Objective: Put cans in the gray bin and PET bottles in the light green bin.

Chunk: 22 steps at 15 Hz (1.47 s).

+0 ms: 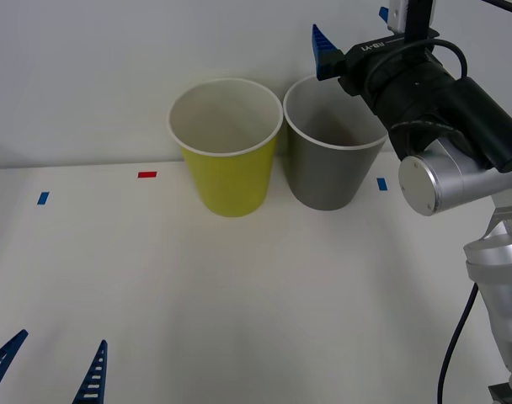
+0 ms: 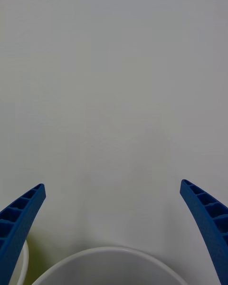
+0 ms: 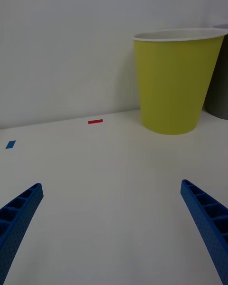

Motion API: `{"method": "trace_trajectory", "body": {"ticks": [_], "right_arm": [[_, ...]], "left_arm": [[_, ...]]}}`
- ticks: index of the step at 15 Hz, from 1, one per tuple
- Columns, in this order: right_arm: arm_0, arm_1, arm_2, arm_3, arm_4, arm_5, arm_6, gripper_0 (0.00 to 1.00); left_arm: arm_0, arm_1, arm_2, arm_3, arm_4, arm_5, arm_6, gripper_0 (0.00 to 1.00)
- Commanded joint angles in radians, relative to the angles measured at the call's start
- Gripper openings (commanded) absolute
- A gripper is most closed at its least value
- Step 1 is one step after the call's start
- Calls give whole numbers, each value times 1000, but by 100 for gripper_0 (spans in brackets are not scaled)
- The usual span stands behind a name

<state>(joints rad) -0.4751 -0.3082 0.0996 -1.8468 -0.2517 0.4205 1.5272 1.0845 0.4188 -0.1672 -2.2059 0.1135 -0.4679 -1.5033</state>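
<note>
The left gripper (image 1: 50,370) sits nearest the camera at the lower left of the front view, low over the white worktop (image 1: 239,303), its two blue ribbed fingers spread apart with nothing between them. In the left wrist view the same fingers (image 3: 21,213) stand wide at the two bottom corners, facing the light green bin (image 3: 173,80), which stands upright on the worktop against the pale wall. A short red tape mark (image 3: 95,121) and a blue tape mark (image 3: 10,144) lie on the worktop beside it.

In the front view the light green bin (image 1: 226,151) stands in the upper middle of the frame, and the gray bin (image 1: 332,147) stands just to its right, both upright with their white rims close together. Another blue mark (image 1: 381,183) lies right of the gray bin.

The right gripper (image 1: 353,34) hangs at the upper right of the frame, above the gray bin's far rim. In the right wrist view its fingers (image 2: 23,213) are spread wide and hold nothing, with the gray bin's white rim (image 2: 109,251) just below them. The can is not seen between either pair of fingers.
</note>
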Motion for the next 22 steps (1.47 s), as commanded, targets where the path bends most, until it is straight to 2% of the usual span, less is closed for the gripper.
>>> {"method": "trace_trajectory", "body": {"ticks": [1, 6, 8, 12, 16, 19, 22], "right_arm": [[1, 0, 0, 0, 17, 0, -2, 100], [59, 4, -17, -38, 28, -52, 2, 100], [130, 24, -49, -121, 58, -52, -2, 100], [300, 60, -124, -293, 57, -52, -2, 100], [472, 64, -140, -423, 57, -57, -2, 100], [602, 64, -140, -499, 55, -105, -4, 100], [722, 64, -126, -500, 49, -226, -10, 100]], "left_arm": [[0, 0, 0, 0, 0, 0, 0, 100], [0, 0, 0, 0, 0, 0, 0, 100], [0, 0, 0, 0, 0, 0, 0, 100], [0, 0, 0, 0, 0, 0, 0, 100], [0, 0, 0, 0, 0, 0, 0, 100], [0, 0, 0, 0, 0, 0, 0, 100], [0, 0, 0, 0, 0, 0, 0, 100]]}}
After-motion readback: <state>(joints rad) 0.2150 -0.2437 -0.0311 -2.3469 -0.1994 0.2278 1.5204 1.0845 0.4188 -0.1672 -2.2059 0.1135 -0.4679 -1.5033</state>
